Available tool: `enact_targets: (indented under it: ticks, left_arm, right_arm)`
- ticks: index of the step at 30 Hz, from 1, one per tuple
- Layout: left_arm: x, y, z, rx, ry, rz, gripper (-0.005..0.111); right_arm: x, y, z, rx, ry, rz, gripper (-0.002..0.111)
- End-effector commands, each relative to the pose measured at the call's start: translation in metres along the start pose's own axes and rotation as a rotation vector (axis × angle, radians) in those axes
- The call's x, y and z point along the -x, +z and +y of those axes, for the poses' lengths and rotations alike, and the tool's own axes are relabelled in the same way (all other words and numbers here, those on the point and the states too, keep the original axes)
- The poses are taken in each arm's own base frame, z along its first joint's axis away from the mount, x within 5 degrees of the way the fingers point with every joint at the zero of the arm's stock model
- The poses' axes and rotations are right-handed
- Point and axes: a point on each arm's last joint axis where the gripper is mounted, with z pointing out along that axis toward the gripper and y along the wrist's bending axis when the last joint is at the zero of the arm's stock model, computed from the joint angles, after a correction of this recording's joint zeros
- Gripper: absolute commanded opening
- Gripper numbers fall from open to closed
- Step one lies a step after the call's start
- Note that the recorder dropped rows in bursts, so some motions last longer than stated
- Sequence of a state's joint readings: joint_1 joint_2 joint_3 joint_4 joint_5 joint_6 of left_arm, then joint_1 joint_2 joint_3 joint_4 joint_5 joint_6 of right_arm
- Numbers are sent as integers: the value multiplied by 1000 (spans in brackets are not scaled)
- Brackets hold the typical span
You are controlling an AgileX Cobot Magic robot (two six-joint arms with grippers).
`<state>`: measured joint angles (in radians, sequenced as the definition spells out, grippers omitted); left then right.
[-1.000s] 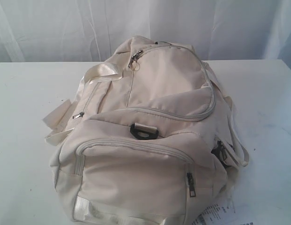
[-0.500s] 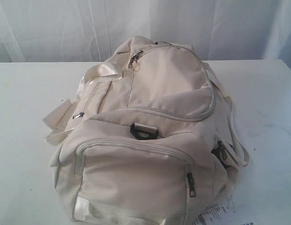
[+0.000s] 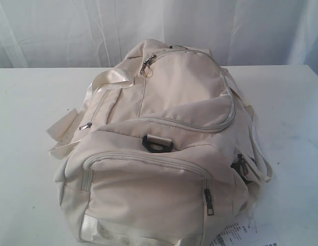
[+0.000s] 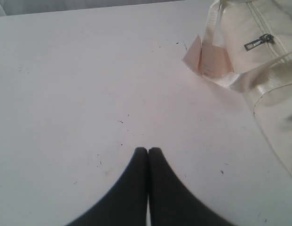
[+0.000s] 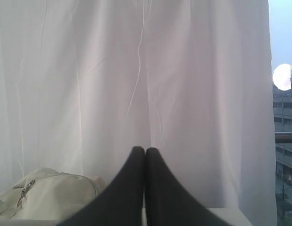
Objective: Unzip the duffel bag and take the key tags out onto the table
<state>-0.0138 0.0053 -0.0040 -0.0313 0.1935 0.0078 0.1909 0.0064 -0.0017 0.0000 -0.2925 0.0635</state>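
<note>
One duffel bag (image 3: 164,148), zipped, one table (image 3: 25,102)

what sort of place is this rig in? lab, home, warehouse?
Probably an indoor lab or staged recording room, not a home. A wide plain white table carries a cream duffel bag, a white curtain hangs behind as a backdrop, and past its edge a window shows city buildings.

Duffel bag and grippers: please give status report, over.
Left gripper shut, empty, above table. Right gripper shut, empty. Duffel bag zipped, key tags not visible. Printed paper beside bag, not blocking.
</note>
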Motion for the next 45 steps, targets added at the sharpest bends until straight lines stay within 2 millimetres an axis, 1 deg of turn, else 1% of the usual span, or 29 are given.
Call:
enact_targets:
  ticks: [1, 3, 6, 7, 9, 10, 14, 16, 18, 19, 21, 23, 24, 26, 28, 29, 31, 32, 35, 36, 38, 39, 41, 43, 45]
  left_arm:
    - [0, 0, 0, 2, 17, -16, 0]
    - [6, 0, 1, 13, 17, -77, 0]
    - [20, -2, 3, 40, 17, -237, 0]
    - [23, -3, 4, 45, 17, -264, 0]
    - [30, -6, 5, 60, 17, -352, 0]
    - [34, -7, 6, 68, 17, -398, 0]
    - [42, -11, 7, 83, 16, -491, 0]
    - [48, -15, 8, 97, 16, -569, 0]
    - [55, -20, 9, 114, 16, -670, 0]
    - [59, -23, 10, 122, 16, -717, 0]
    - [66, -30, 11, 141, 16, -827, 0]
    - [70, -36, 12, 154, 12, -905, 0]
    - [70, -36, 12, 154, 1, -911, 0]
    - [80, -41, 12, 129, -36, -908, 0]
    - [94, -45, 12, 78, -121, -867, 0]
    - [101, -44, 12, 46, -178, -817, 0]
    - [115, -41, 11, 1, -267, -676, 0]
    - [123, -38, 10, -9, -289, -580, 0]
    - [142, -26, 10, -5, -279, -290, 0]
    - [150, -22, 10, -3, -264, -201, 0]
    - [167, -13, 7, -36, -188, -39, 0]
    - [175, -9, 1, -104, -117, 45, 0]
    - [189, -2, -18, -331, 48, 154, 0]
    - [204, 3, -45, -648, 191, 191, 0]
    - [215, 3, -68, -948, 292, 180, 0]
  right_arm:
    - [3, -1, 0, 0, 1, -36, 0]
    - [3, -1, 0, 0, 1, -43, 0]
    - [7, -1, 0, 4, 23, -83, 0]
    - [8, -1, 0, 5, 31, -96, 0]
    - [12, -2, 1, 9, 31, -140, 0]
    - [17, -2, 1, 10, 37, -189, 0]
    - [24, -4, 0, 9, 53, -270, 0]
    - [23, -2, -3, -25, 154, -223, 0]
    - [22, 1, -7, -70, 282, -124, 0]
    - [23, 2, -7, -81, 315, -82, 0]
    - [26, 5, -6, -79, 297, -24, 0]
    - [30, 13, -3, -72, 299, 55, 0]
    - [32, 18, -2, -71, 300, 87, 0]
    - [38, 33, 0, -67, 297, 184, 0]
    - [44, 50, 4, -54, 276, 305, 0]
    - [45, 61, 6, -41, 253, 386, 0]
    - [43, 82, 10, -2, 184, 568, 0]
    - [42, 92, 13, 28, 153, 666, 0]
    - [38, 116, 20, 125, 89, 927, 0]
    - [39, 122, 23, 157, 88, 993, 0]
    - [35, 137, 28, 192, 142, 1103, 0]
    - [33, 142, 29, 205, 159, 1135, 0]
    - [27, 153, 33, 265, 160, 1188, 0]
    - [22, 158, 36, 316, 160, 1216, 0]
    - [19, 160, 37, 343, 154, 1229, 0]
